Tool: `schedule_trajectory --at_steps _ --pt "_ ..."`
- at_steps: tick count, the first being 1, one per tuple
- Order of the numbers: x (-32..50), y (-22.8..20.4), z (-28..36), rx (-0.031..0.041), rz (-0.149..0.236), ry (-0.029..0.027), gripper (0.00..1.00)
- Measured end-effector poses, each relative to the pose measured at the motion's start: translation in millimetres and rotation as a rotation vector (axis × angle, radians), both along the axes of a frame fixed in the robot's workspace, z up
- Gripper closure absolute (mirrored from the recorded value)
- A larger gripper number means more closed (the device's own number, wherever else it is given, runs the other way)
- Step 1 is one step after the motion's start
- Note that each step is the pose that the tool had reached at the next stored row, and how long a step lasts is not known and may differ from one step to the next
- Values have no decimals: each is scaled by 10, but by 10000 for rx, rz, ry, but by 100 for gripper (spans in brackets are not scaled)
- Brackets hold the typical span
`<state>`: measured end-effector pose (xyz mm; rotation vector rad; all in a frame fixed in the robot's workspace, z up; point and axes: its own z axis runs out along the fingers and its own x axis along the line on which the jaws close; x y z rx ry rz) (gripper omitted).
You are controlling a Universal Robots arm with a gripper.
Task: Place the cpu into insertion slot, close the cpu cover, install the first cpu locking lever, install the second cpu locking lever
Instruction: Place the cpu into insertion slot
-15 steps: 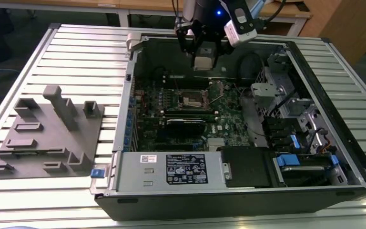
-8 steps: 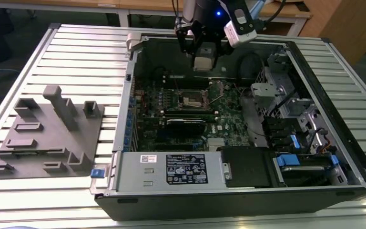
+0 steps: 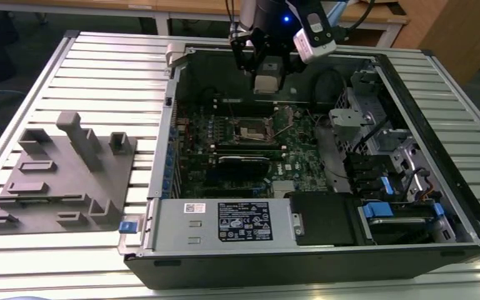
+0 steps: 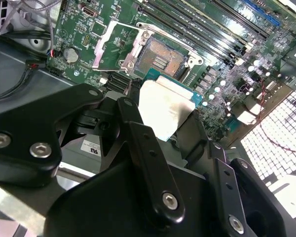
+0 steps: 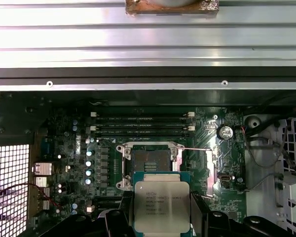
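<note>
Your one cpu (image 5: 161, 207) is clamped in the gripper (image 5: 160, 221). Two black fingers (image 5: 122, 219) press on its opposite edges, and its pale metal top faces the first wrist camera. In the second wrist view the cpu (image 4: 164, 106) shows a thin green border and is tilted over the board, clear of it. In the exterior view it hangs high over the far part of the case (image 3: 163, 134), under the arm.

The single slot (image 5: 149, 165) lies just past the chip. It is bare, with its dark centre and contact field exposed, and nothing is seated in it. In the second wrist view the slot (image 4: 160, 57) sits inside its metal rim, and the one cover (image 4: 137, 47) is swung open beside it. You can see green board through the cover's square window. One thin rod (image 5: 195, 149) stands away from the slot's frame.

Past the slot you can count four long black memory slots (image 5: 140, 123), lying side by side in two pairs. One round coin battery (image 5: 226, 132) sits off to the side of them.

The case lies open on a slatted metal table (image 3: 98, 69). One grey fixture (image 3: 60, 175) with several upright holders rests on the table to the exterior view's left.
</note>
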<state>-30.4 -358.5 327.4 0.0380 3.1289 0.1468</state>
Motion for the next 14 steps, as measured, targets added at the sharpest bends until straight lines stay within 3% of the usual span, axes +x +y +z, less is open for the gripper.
schedule_trajectory --at_steps 14 --pt "0 0 -32 -1 0 -1 46"
